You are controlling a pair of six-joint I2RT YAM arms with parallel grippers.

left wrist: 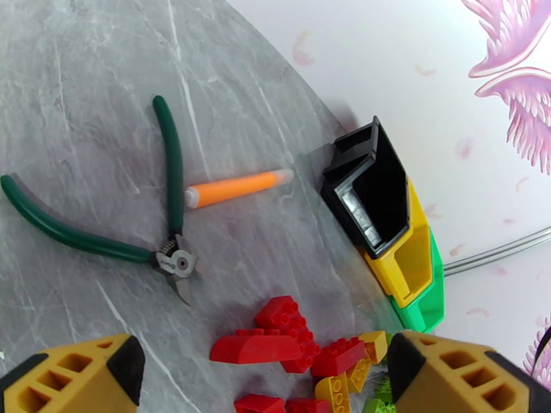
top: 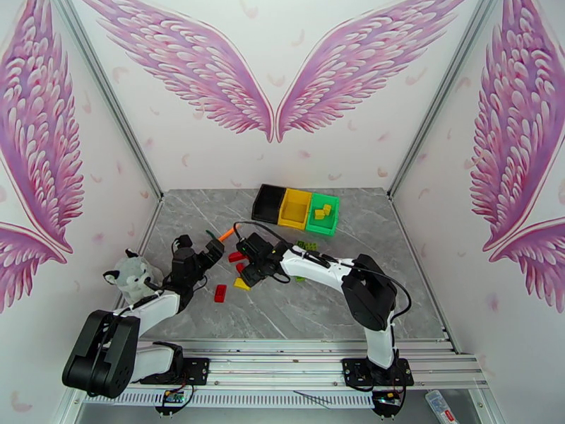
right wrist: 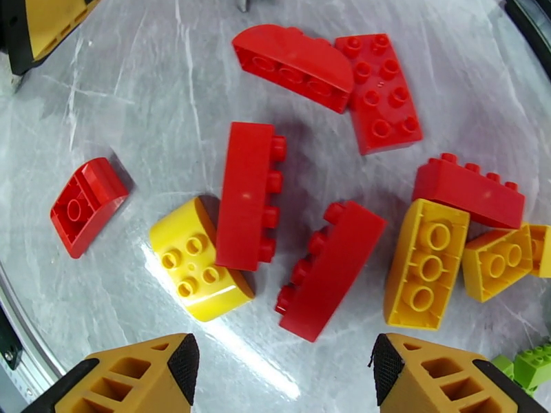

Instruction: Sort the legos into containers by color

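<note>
Red legos [right wrist: 244, 194]: loose on the grey table [right wrist: 138, 77]
Right gripper [right wrist: 282, 363]: above them, jaws parted, gripping nothing
Left gripper [left wrist: 267, 363]: spread wide (also empty), pliers [left wrist: 173, 258] ahead

Reference landmark: lego pile [top: 236, 257].

1. Top view. The right gripper [top: 251, 268] overlies the centre of the pile. Bricks beneath it are hidden and cannot be counted. Beyond the pile, the yellow pieces [top: 323, 210] in the green bin [top: 332, 224] are too small to make out studs or shape.

2. Left wrist view. Beyond the pile, the black bin [left wrist: 372, 194] stands before the yellow bin [left wrist: 413, 259] and the green bin, but both interiors are partly visible. The bottom edge cuts off the pile's near bricks and the left gripper [left wrist: 265, 356] fingers [left wrist: 76, 376].

3. Right wrist view. At the pile's right fringe, a green brick [right wrist: 534, 363] and a yellow brick [right wrist: 543, 249] are cropped by the frame edge. The right gripper fingers [right wrist: 131, 380] are cropped at the bottom edge.
</note>
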